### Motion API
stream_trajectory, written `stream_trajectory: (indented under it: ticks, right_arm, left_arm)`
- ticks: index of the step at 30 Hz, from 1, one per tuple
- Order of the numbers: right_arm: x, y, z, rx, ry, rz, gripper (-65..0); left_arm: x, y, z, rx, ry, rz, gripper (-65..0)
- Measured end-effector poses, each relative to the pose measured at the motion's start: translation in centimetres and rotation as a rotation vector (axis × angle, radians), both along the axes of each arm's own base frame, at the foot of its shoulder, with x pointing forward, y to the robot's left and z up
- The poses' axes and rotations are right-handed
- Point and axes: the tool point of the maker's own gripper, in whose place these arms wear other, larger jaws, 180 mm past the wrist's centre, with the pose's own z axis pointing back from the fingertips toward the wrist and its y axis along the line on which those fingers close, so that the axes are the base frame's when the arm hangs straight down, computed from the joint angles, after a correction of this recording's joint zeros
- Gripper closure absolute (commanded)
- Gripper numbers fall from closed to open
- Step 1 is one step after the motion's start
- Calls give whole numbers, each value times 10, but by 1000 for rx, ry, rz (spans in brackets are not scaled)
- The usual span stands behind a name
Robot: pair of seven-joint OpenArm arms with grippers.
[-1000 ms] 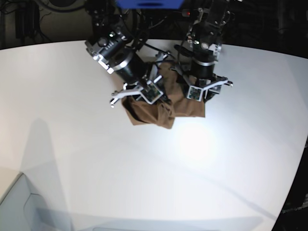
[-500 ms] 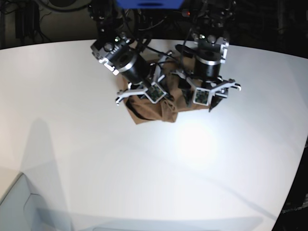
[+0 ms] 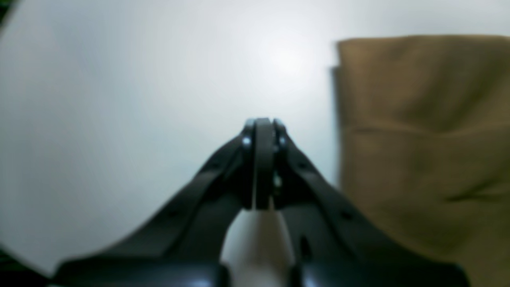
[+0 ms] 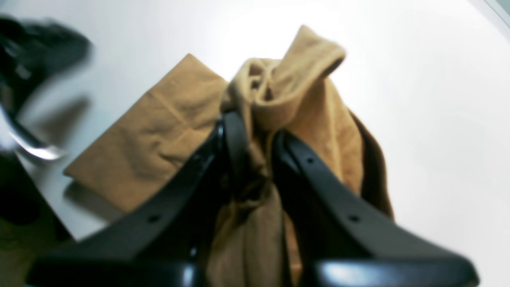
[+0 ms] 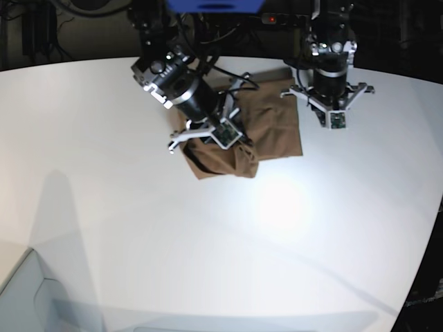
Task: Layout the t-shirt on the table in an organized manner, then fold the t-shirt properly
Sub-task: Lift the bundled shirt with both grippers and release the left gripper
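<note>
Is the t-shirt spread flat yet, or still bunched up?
Bunched. The t-shirt lies doubled over on the table, and the right gripper pinches a crumpled wad of it.

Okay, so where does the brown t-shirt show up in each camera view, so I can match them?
Base: the t-shirt lies upper centre on the white table, between both arms.
Left wrist: along the right edge, flat, beside the shut left hand.
Right wrist: centre, a bunched part clamped in the right hand.
Shared landmark: the shirt's flat folded panel on the table.
</note>
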Motion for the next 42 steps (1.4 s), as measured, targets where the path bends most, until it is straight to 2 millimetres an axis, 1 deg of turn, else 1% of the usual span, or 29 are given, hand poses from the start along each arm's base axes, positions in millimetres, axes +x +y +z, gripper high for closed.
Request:
stream_trajectory:
  ticks: [3, 6, 8, 12, 17, 20, 24, 30, 34, 42]
  right_arm:
    - [-3, 8, 2, 10, -3, 22, 0]
    - [-4, 12, 4, 14, -4, 27, 0]
    - [-8, 21, 7, 24, -9, 54, 0]
    - [-13, 33, 10, 33, -14, 89, 0]
    - [-21, 59, 20, 54, -37, 169, 0]
    - [-25, 71, 15, 54, -27, 207, 0]
    - [-28, 85, 3, 33, -5, 262, 0]
    - [-24, 88, -13, 5, 22, 280, 0]
    - [-23, 88, -20, -5, 37, 284, 0]
    - [-25, 85, -28, -31, 64, 278, 0]
  left_arm:
    - [6, -3, -10, -84, 6, 22, 0]
    - [3, -1, -24, -131, 39, 51, 0]
    - [0, -1, -32, -148, 55, 59, 0]
    - [6, -3, -36, -178, 43, 71, 0]
    - [8, -4, -37, -203, 38, 80, 0]
    - [9, -5, -36, -207, 38, 81, 0]
    - [8, -5, -36, -216, 39, 84, 0]
    - [7, -2, -36, -214, 40, 90, 0]
    - [6, 6, -36, -190, 43, 70, 0]
    - [5, 7, -35, -188, 43, 76, 0]
